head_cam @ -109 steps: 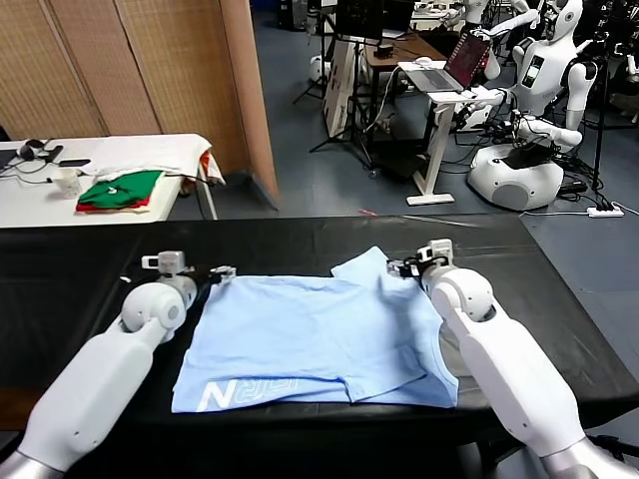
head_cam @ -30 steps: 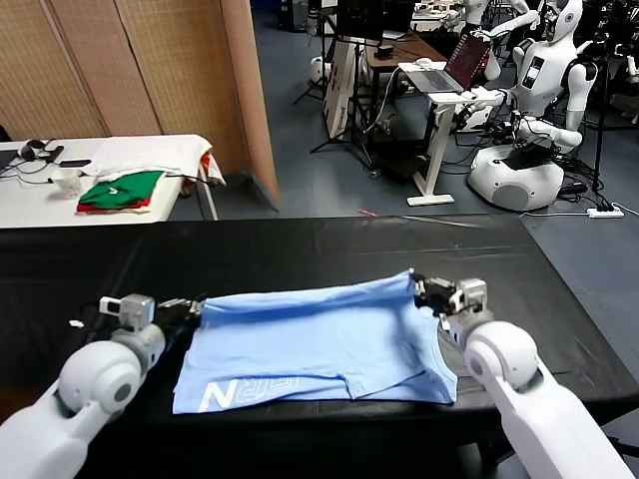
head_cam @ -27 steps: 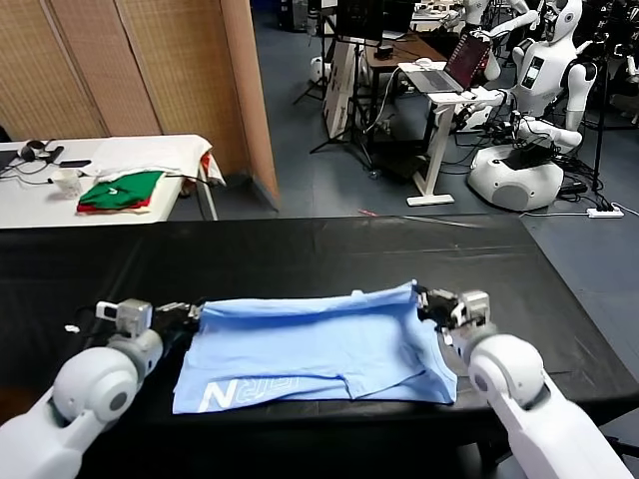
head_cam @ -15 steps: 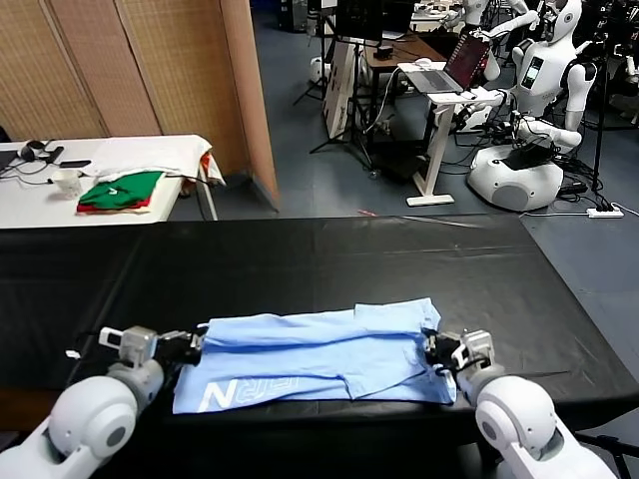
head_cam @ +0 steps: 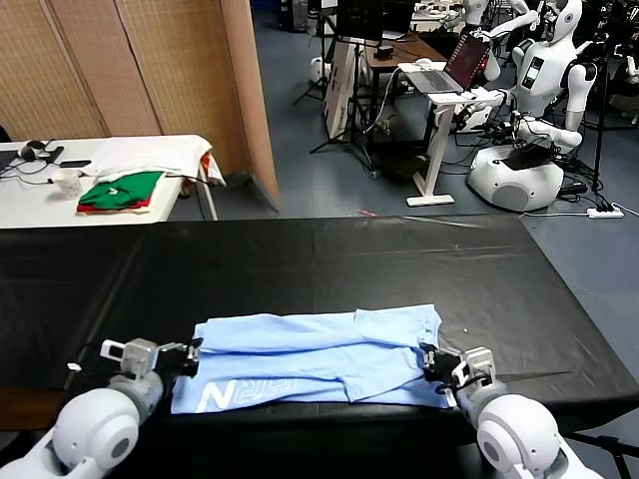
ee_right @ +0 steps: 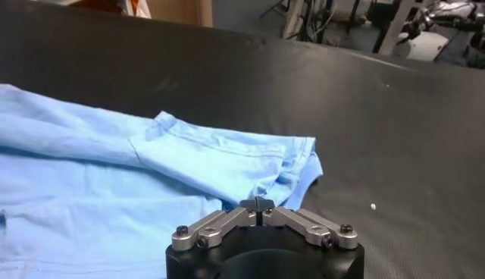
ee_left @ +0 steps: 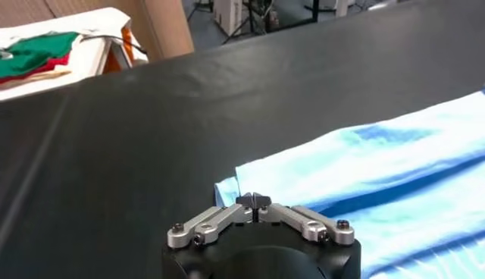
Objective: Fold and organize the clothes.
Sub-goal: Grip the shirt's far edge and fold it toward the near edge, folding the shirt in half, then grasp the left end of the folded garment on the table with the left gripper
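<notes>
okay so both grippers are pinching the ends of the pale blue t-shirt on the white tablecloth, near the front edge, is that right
Not quite: the tablecloth is black, not white, as the head view shows. The rest holds: the left gripper and the right gripper are each shut on an end of the pale sky-blue cotton T-shirt, which lies folded near the table's front edge.

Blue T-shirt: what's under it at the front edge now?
Only the black table cover shows around the blue T-shirt. Its doubled-over top layer hides the lower one except the white N strip; anything beneath is covered.
</notes>
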Motion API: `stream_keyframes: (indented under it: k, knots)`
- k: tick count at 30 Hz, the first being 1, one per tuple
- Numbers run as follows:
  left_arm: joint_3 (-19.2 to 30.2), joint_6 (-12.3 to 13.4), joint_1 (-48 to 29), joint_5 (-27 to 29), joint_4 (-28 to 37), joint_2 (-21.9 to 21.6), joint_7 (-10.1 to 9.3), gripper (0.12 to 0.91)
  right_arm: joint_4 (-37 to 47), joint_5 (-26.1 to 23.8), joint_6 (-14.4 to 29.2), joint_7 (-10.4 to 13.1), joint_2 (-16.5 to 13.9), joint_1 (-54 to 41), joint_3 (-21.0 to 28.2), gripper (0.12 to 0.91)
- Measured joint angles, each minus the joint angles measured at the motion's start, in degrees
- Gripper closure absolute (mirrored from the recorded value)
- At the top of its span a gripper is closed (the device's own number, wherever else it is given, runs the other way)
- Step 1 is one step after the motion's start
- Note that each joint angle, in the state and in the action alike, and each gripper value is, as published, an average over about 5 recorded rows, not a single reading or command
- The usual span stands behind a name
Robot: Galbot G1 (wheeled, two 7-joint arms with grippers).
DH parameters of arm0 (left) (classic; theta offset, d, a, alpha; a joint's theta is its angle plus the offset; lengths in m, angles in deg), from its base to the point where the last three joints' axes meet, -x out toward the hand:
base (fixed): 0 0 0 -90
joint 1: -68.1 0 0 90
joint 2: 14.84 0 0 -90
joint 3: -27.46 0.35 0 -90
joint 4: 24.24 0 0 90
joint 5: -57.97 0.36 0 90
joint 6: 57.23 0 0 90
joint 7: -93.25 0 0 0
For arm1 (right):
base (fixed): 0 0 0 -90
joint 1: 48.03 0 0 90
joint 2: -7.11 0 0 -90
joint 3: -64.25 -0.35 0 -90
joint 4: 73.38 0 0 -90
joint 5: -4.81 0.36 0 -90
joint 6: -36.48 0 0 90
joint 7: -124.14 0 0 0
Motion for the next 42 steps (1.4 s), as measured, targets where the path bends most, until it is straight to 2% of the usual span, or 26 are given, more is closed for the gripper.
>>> stream_keyframes:
  k: [6,13,16,19,23,26,29,30,35,42]
  knots:
    - [-0.6,-0.1,1.6,1.4,-0.1,0.7,-0.36,0.882,-0.7,0.1,0.0,0.1,0.1,0.3,0.2,0.884]
    - [-1.1,-0.4,3.6,2.4,-0.4,2.1,-2.12,0.882,-1.0,0.1,0.0,0.3,0.3,1.2,0.2,0.881]
    - [-1.1,-1.0,3.9,2.2,-0.8,2.8,-3.26,0.87,-1.8,0.1,0.0,0.2,0.4,1.9,-0.4,0.764]
    - [-1.3,-1.3,4.0,2.1,-1.4,3.4,-4.17,0.767,-2.9,0.2,0.0,0.2,0.4,3.0,-1.4,0.568]
    - [-2.1,-1.6,4.9,2.5,-2.4,4.2,-4.45,0.513,-4.8,0.5,0.0,0.3,0.6,4.3,-2.9,0.307]
    - [-2.7,-1.9,5.4,3.2,-2.6,4.5,-4.18,0.325,-6.0,1.1,0.0,0.3,1.0,4.5,-3.9,0.168]
    - [-3.3,-2.0,5.2,3.6,-2.8,4.8,-3.81,0.18,-6.0,1.5,0.0,0.4,1.7,3.9,-4.7,0.125]
    - [-3.6,-1.8,5.1,4.0,-2.8,4.9,-3.37,0.153,-5.6,1.5,0.1,0.5,2.1,3.4,-4.9,0.122]
    - [-4.5,0.4,3.1,5.6,-1.8,5.7,-0.53,0.124,-1.8,1.3,3.0,1.5,4.3,0.0,-4.7,0.118]
    - [-3.4,2.9,-2.1,-1.0,1.4,8.5,-0.27,0.123,4.0,0.6,5.7,1.8,6.9,-5.0,-3.4,0.118]
